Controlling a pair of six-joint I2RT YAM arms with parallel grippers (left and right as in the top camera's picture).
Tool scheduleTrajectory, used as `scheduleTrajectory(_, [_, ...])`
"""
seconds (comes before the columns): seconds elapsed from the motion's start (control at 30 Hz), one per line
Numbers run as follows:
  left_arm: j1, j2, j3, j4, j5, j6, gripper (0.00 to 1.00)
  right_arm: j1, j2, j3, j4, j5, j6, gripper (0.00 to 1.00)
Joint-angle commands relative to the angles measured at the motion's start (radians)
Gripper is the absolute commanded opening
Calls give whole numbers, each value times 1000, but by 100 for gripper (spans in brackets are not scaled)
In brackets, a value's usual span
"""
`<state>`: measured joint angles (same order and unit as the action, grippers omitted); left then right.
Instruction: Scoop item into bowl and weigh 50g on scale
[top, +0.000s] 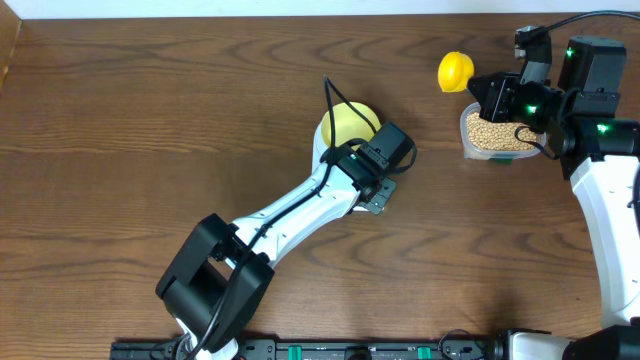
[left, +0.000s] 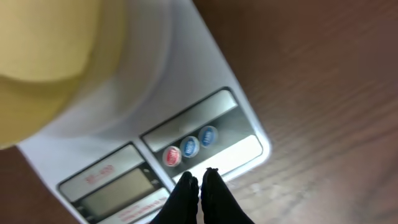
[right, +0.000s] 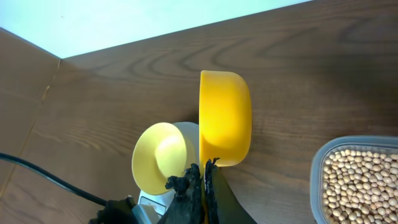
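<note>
The white scale (left: 205, 74) fills the left wrist view, showing its display (left: 115, 193) and a row of three round buttons (left: 189, 147). The pale yellow bowl (left: 43, 56) stands on its top and looks empty in the right wrist view (right: 163, 157). My left gripper (left: 200, 177) is shut and holds nothing, its tips over the scale's front strip just below the buttons. Overhead, my left arm covers most of the scale beside the bowl (top: 347, 124). My right gripper (right: 203, 168) is shut on a bright yellow scoop (right: 225, 118), held above the table. The beans (right: 364, 180) lie in a clear tub.
The clear tub of beans (top: 492, 135) sits at the right, under my right gripper's wrist, with the scoop (top: 455, 71) to its upper left. A black cable (right: 50, 177) from my left arm crosses the wood near the scale.
</note>
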<state>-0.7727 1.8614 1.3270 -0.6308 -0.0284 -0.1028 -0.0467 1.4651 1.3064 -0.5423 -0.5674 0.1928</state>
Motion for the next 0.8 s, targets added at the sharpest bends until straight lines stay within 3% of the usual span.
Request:
scheduleTrajectory(0.0, [1,15,-30,21,-78,55,8,3,-5,18,0,16,-15,1])
scheduleTrajectory(0.77, [1,21,-65,84,-97,85,8,2,-5,18,-8,16,-19,1])
